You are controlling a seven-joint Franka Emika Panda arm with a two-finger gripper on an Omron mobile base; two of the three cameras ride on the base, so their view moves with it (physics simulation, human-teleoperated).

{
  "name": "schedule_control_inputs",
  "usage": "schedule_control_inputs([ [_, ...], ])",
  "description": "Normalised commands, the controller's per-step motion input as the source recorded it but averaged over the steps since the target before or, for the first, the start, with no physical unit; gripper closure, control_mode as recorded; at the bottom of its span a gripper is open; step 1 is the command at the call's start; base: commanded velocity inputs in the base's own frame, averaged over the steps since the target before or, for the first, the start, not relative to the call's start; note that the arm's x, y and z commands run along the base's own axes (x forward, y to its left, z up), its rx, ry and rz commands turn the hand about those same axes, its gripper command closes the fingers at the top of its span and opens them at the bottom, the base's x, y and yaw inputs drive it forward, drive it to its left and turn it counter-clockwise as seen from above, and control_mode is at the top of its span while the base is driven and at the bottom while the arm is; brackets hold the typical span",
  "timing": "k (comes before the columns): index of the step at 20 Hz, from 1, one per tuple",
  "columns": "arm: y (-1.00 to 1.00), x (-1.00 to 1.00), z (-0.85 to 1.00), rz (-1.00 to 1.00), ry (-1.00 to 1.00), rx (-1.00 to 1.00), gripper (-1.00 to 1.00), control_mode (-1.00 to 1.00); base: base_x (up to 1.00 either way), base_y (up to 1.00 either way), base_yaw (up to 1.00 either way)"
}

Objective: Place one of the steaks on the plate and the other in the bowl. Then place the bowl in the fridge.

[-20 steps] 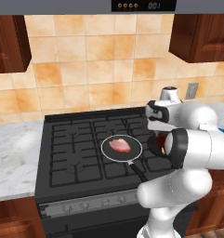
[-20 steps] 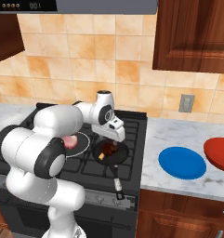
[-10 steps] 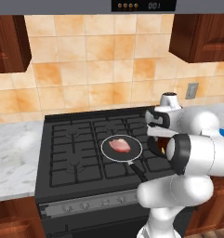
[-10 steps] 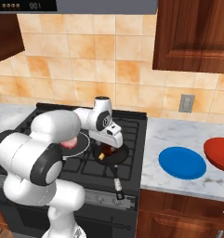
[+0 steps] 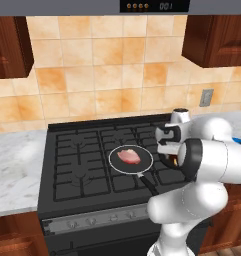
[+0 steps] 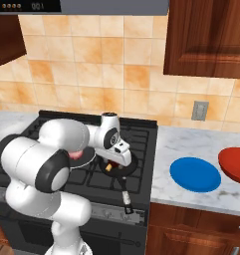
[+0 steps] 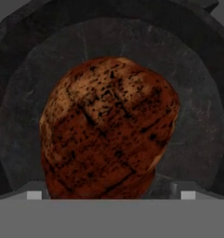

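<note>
Brown steak (image 7: 108, 130) now nearer beneath the lowered, open end effector (image 6: 113, 162).

Kitchen — black gas stove (image 5: 92, 165), tiled backsplash (image 5: 107, 80), wooden cabinets (image 6: 206, 40), marble counter (image 6: 191, 144).

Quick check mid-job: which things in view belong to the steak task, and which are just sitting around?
Belongs to the job:
- browned steak, in a dark pan
- raw pink steak, in the other pan
- blue plate
- red bowl
- gripper, open

Just there:
- stove
- wall outlet
- cabinets
</note>
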Motion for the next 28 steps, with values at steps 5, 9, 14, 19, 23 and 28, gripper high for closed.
schedule_control_inputs([
  [5, 0.00, 0.06, -0.16, 0.00, 0.00, 0.00, -1.00, -1.00, 0.00, 0.00, 0.00],
  [9, 0.00, 0.03, -0.16, 0.01, 0.00, 0.01, 1.00, -1.00, 0.00, 0.00, 0.00],
  [14, 0.00, 0.00, -0.02, 0.01, 0.00, 0.00, 1.00, -1.00, 0.00, 0.00, 0.00],
  [19, -0.17, -0.31, 0.33, -0.08, -0.03, -0.01, 1.00, -1.00, 0.00, 0.00, 0.00],
  [23, -0.47, -0.61, 0.84, -0.18, -0.03, -0.07, 1.00, -1.00, 0.00, 0.00, 0.00],
  [28, -1.00, -0.36, 0.58, -0.37, 0.00, -0.03, 1.00, -1.00, 0.00, 0.00, 0.00],
])
